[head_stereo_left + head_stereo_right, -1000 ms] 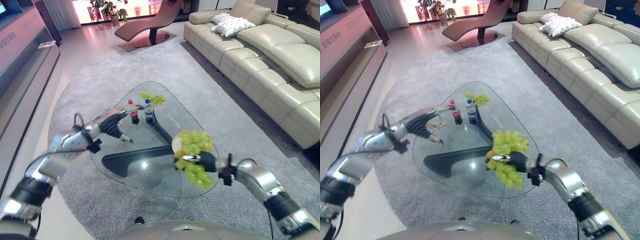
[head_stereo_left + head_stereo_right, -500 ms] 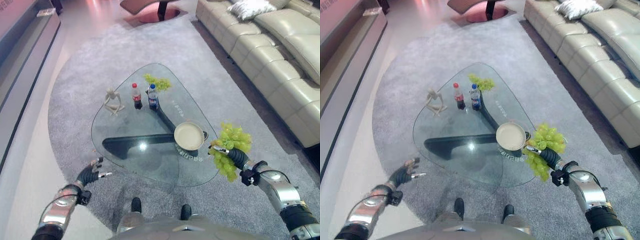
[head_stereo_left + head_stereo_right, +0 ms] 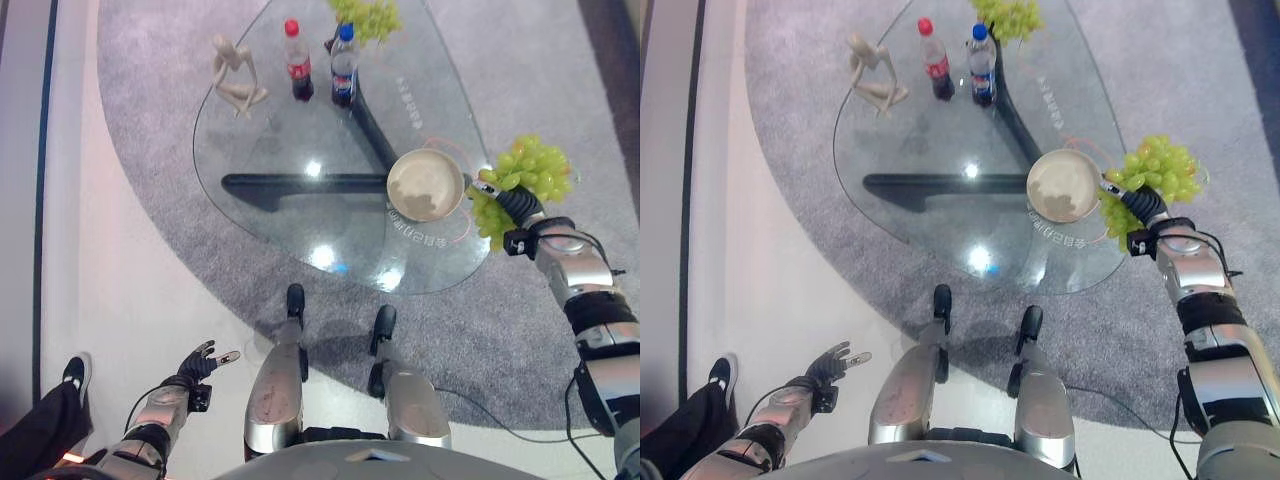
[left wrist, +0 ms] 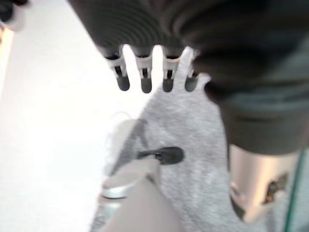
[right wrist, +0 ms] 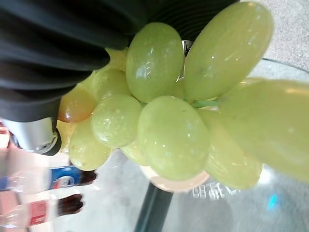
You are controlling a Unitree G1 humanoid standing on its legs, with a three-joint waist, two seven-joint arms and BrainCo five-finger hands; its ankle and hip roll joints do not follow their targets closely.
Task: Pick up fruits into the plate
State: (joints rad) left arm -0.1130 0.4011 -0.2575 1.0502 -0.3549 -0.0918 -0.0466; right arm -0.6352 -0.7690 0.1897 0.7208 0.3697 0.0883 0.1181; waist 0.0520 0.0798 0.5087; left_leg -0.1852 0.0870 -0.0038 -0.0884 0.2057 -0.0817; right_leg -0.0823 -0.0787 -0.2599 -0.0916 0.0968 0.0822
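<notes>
Nearest the camera, the left hand (image 3: 196,362) is held low beside the body over the pale floor (image 3: 120,300), its fingers loosely spread and nothing carried; in its wrist view the fingers (image 4: 143,77) are seen straight in a row above the grey carpet (image 3: 520,330). A person's dark trouser leg and shoe (image 3: 72,372) are seen at the floor's edge just beside that arm.

Farther out, at the right rim of the glass table (image 3: 300,240), a bunch of green grapes (image 3: 525,175) is clutched in the right hand (image 3: 512,202); in the right wrist view the grapes (image 5: 174,130) are crowded against the dark cover, so the curl of the fingers round the stem cannot be made out fully, though the bunch is plainly lifted off the table. The grapes are held just beside the cream plate (image 3: 426,185), which is not yet loaded; the bunch hangs past the plate's outer edge, not over its middle.

Beyond the plate, two small bottles (image 3: 320,65) and a pale figurine (image 3: 236,80) are stood on the glass. At the table's far tip a second bunch of grapes (image 3: 368,15) is left lying.

By these signs the task is judged under halfway: one bunch is lifted but not placed, one untouched.
</notes>
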